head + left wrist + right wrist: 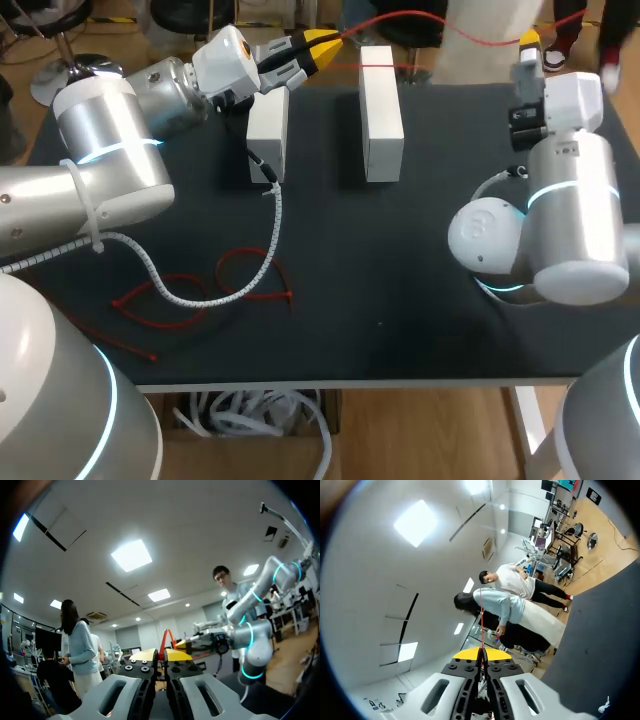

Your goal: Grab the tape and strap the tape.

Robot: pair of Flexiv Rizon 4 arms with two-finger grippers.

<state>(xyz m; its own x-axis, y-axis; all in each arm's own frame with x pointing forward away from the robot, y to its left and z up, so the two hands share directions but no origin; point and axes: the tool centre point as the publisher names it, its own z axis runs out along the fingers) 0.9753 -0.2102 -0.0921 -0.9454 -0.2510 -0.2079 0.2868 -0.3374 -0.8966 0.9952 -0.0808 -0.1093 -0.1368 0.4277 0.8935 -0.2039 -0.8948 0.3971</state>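
Note:
A long red strap (420, 14) arcs through the air above the table's far edge, running from my left gripper (327, 42) to my right gripper (530, 40). Both grippers are raised and shut on its ends. In the left wrist view the yellow tips (160, 655) pinch the red strap (164, 639), and my right arm (250, 640) stands ahead of them. In the right wrist view the strap (481, 620) rises straight out from between the closed tips (481, 654). Two more red straps (245, 283) lie looped on the table at the near left.
Two white blocks stand upright at the back of the dark table (400, 300), one (268, 135) under my left gripper and one (381, 110) near the middle. A coiled white cable (200, 290) from my left arm trails over the loose straps.

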